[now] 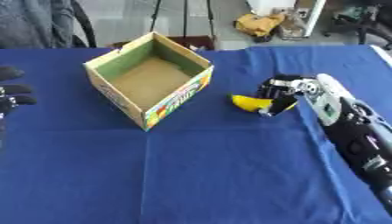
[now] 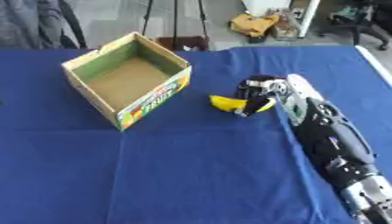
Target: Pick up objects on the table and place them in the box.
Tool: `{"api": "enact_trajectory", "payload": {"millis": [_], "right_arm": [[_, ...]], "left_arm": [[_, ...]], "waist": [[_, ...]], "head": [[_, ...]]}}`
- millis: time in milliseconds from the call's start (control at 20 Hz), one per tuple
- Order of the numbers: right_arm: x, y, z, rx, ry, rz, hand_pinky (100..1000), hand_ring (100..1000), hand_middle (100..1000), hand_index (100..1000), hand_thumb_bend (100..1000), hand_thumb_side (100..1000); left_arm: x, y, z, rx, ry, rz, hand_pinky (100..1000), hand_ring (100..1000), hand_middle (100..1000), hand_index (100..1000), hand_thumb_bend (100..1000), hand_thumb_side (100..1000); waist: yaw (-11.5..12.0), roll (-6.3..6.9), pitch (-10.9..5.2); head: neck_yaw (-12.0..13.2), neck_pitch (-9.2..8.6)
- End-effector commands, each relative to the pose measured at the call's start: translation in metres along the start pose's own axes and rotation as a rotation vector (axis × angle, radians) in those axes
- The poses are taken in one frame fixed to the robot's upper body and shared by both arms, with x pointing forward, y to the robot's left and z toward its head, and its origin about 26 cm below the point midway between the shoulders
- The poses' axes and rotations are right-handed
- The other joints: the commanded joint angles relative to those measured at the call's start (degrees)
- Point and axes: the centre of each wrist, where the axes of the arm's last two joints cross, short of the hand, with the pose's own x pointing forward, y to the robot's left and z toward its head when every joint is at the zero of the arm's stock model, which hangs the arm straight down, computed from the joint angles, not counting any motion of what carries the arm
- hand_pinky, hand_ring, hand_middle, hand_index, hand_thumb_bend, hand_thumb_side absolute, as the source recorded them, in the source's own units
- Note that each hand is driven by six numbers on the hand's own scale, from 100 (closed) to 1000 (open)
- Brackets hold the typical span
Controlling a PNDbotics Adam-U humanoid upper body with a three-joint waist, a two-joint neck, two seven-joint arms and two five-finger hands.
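An open cardboard box (image 1: 126,64) with a colourful printed side stands on the blue cloth at upper left; its inside shows only bare brown bottom. A yellow curved object (image 1: 249,103), like a banana, lies right of the box. My right hand (image 1: 279,89) reaches in from the right and its fingers curl over the yellow object's right part, hiding some of it. My left hand (image 1: 12,94) shows at the left edge, away from the box, fingers relaxed and pointing right.
A blue cloth (image 1: 199,170) covers the whole table, with wide bare room in front. Beyond the far edge lie a yellow bundle (image 1: 259,22) on the floor, chair legs and a person's grey clothing at upper left.
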Motion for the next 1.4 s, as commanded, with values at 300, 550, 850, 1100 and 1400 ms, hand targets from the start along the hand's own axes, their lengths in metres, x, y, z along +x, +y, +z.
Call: {"api": "enact_trajectory", "payload": {"millis": [300, 550, 850, 1100, 1400], "right_arm": [[-0.0056, -0.0060, 0.0061, -0.032, 0.016, 0.024, 683, 696, 661, 775, 308, 385], [-0.0056, -0.0055, 0.0064, -0.033, 0.021, 0.045, 685, 701, 668, 777, 305, 381], [-0.0044, -0.0052, 0.0064, -0.026, 0.029, 0.076, 679, 676, 641, 755, 285, 375], [-0.0039, -0.0063, 0.0071, -0.050, 0.033, 0.092, 659, 638, 599, 720, 254, 379], [-0.0025, -0.0086, 0.0083, -0.087, 0.024, 0.101, 634, 602, 560, 685, 205, 375]], "left_arm": [[0.0088, 0.0017, -0.0038, -0.008, -0.031, -0.008, 589, 615, 669, 722, 574, 1000], [0.0089, 0.0017, -0.0039, -0.008, -0.032, -0.008, 590, 615, 668, 722, 575, 1000], [0.0087, 0.0018, -0.0038, -0.008, -0.031, -0.008, 590, 614, 668, 721, 575, 1000], [0.0087, 0.0019, -0.0038, -0.007, -0.031, -0.008, 589, 614, 667, 721, 575, 1000], [0.0087, 0.0020, -0.0038, -0.007, -0.031, -0.008, 590, 613, 666, 721, 575, 1000]], "waist": [[0.0, 0.25, -0.65], [0.0, 0.24, -0.67], [0.0, 0.23, -0.65], [0.0, 0.18, -0.64], [-0.1, 0.11, -0.68]], "head": [[-0.1, 0.31], [-0.2, 0.32], [-0.2, 0.39], [-0.1, 0.40], [-0.1, 0.33]]}}
